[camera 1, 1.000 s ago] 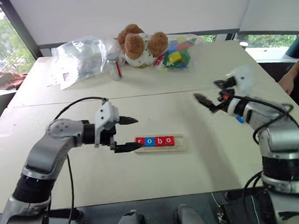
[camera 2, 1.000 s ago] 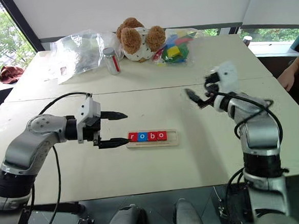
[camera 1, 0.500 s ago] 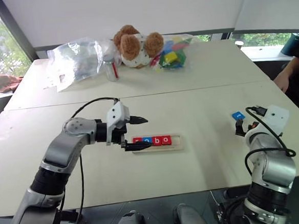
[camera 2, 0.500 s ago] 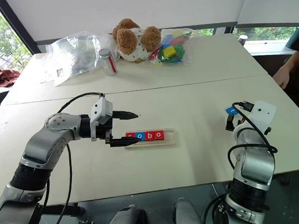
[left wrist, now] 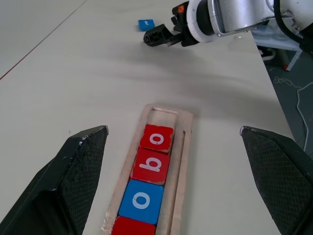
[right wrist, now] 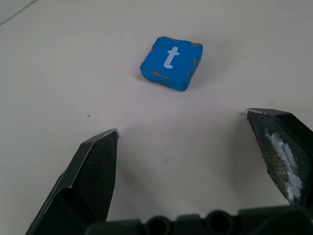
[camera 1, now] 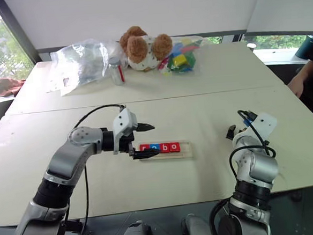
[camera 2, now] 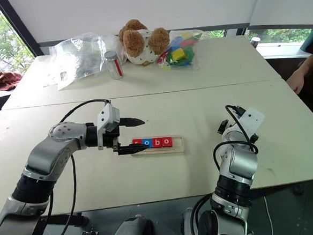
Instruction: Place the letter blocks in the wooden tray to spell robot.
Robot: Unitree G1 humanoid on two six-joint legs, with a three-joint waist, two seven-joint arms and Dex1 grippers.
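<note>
The wooden tray [camera 1: 186,147] lies mid-table with letter blocks [camera 1: 159,147] in it reading r, o, b, o. The left wrist view shows a red o [left wrist: 157,138], a red b [left wrist: 147,165] and a blue o [left wrist: 142,200] in the groove, with the tray's far end bare. My left gripper [camera 1: 150,140] is open, its fingers straddling the tray's left end. A blue t block [right wrist: 170,62] lies flat on the table at the right. My right gripper [right wrist: 182,122] is open and low over the table, just short of the t block.
At the back of the table are a teddy bear [camera 1: 143,46], a clear plastic bag [camera 1: 80,61], a small jar [camera 1: 117,72] and a bag of coloured toy blocks [camera 1: 180,59]. A person's hand [camera 1: 299,83] rests at the right edge.
My right arm has swung down from a raised pose and turned, so its open gripper is now low over the table by the t block. The left gripper stays at the tray's left end.
</note>
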